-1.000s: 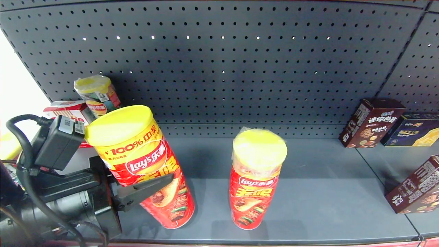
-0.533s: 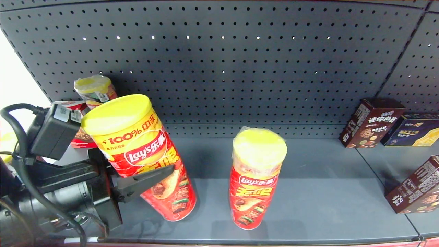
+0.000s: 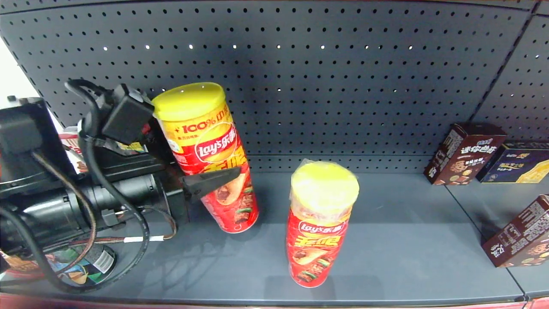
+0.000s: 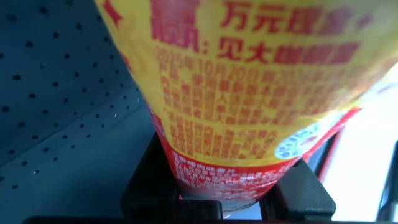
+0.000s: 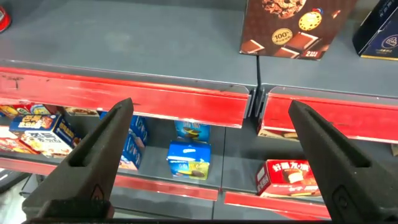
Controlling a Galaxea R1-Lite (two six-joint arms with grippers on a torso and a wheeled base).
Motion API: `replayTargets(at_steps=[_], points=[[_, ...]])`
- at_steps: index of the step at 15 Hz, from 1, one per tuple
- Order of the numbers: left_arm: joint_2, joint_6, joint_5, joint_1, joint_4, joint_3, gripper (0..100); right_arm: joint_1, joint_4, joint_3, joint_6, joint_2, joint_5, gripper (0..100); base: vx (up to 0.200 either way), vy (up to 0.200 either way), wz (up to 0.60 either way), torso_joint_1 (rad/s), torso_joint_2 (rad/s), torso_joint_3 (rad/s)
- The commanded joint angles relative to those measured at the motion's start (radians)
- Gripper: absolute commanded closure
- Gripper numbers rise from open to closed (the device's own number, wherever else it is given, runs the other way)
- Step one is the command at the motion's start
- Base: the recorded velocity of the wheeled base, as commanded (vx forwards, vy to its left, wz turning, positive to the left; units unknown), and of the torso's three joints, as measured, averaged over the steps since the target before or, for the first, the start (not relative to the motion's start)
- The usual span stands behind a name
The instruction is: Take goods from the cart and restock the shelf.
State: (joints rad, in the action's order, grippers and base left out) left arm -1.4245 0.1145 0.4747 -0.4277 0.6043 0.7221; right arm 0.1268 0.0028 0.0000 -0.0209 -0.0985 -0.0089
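My left gripper is shut on a red and yellow chip can with a yellow lid. The can leans left at the top, near the pegboard back. Its base is at the grey shelf; I cannot tell whether it touches. In the left wrist view the can sits between the two dark fingers of the left gripper. A second chip can, its lid under plastic wrap, stands upright to the right and nearer the front. My right gripper is open and holds nothing, in front of the shelf's red front edge.
Brown boxes and a dark blue box stand at the shelf's right end. A colourful round pack lies under the left arm at the front left. Bare shelf lies between the upright can and the boxes. Lower shelves hold blue boxes.
My left gripper has carried the can back and to the right, deeper onto the shelf, and the can now stands straighter. The arm now hides the small can and box at the back left.
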Motion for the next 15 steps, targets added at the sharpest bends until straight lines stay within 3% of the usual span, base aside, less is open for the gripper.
replayTargets(at_steps=[1, 5, 10, 15], points=[[-0.093, 0.063, 0.004, -0.002, -0.073, 0.089, 100, 0.001, 0.000, 0.000, -0.001, -0.006, 0.000, 0, 0.000, 0.000, 0.00, 0.000, 0.00, 0.000], [-0.215, 0.079, 0.004, -0.011, -0.100, 0.234, 100, 0.001, -0.001, 0.000, -0.001, -0.006, 0.000, 0, 0.000, 0.000, 0.00, 0.000, 0.00, 0.000], [-0.338, 0.091, 0.048, -0.016, -0.081, 0.312, 100, 0.001, 0.000, 0.000, -0.001, -0.006, 0.000, 0, 0.000, 0.000, 0.00, 0.000, 0.00, 0.000], [-0.447, 0.111, 0.047, -0.052, -0.080, 0.415, 100, 0.001, 0.000, 0.000, -0.001, -0.006, 0.000, 0, 0.000, 0.000, 0.00, 0.000, 0.00, 0.000]])
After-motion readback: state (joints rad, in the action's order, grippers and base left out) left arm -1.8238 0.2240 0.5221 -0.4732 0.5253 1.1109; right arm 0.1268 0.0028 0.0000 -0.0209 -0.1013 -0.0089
